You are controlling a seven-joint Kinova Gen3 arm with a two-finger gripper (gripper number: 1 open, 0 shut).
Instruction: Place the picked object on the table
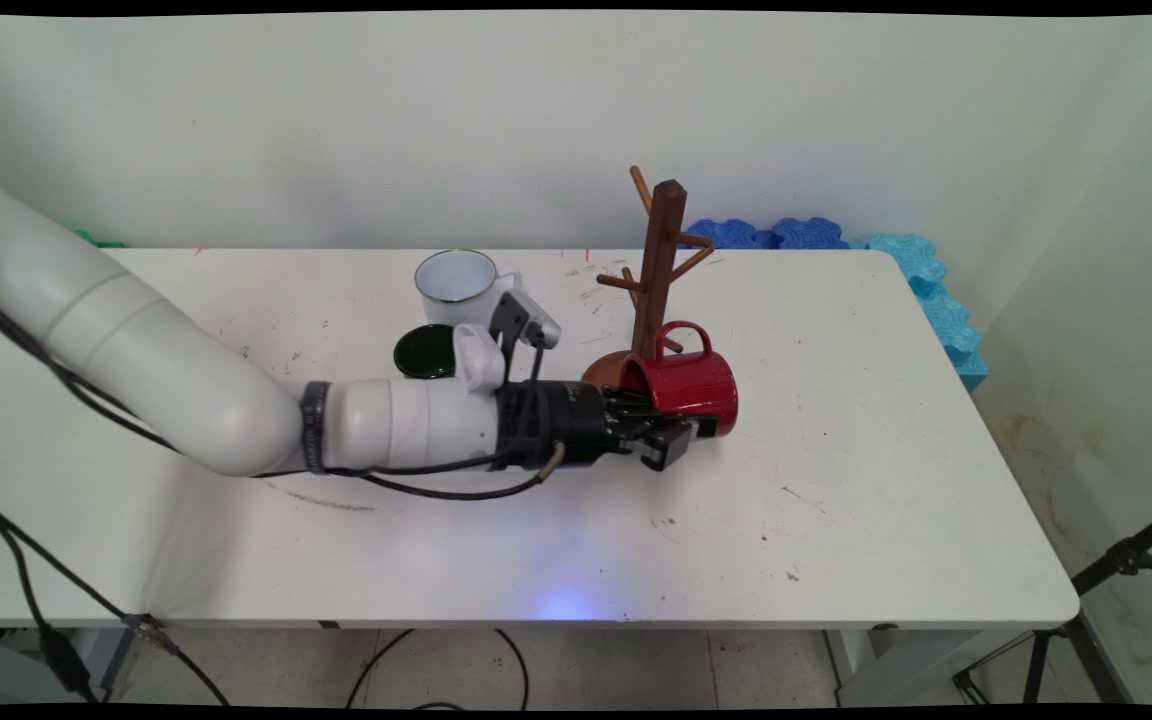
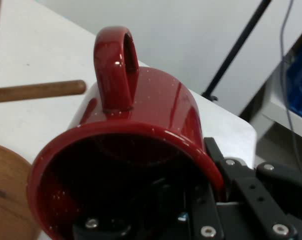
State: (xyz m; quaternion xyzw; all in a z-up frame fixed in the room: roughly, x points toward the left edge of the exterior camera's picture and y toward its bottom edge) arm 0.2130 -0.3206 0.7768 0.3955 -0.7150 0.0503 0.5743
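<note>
A red mug [image 1: 691, 385] [image 2: 156, 107] lies on its side with its handle pointing up and its mouth toward the hand. My gripper [image 1: 671, 430] [image 2: 203, 197] is shut on the mug's rim, with one finger inside the mouth and the other outside against the wall. The mug is close beside the round base [image 1: 604, 368] [image 2: 5, 195] of a brown wooden mug tree [image 1: 661, 270]. One of the tree's pegs [image 2: 38, 91] points toward the handle. I cannot tell whether the mug touches the table.
A white mug [image 1: 456, 285] stands behind the arm, with a dark green mug on the table [image 1: 836, 480] in front of it. Blue foam pieces [image 1: 936, 290] line the table's far right corner. A black tripod [image 1: 1116, 570] stands off the right edge.
</note>
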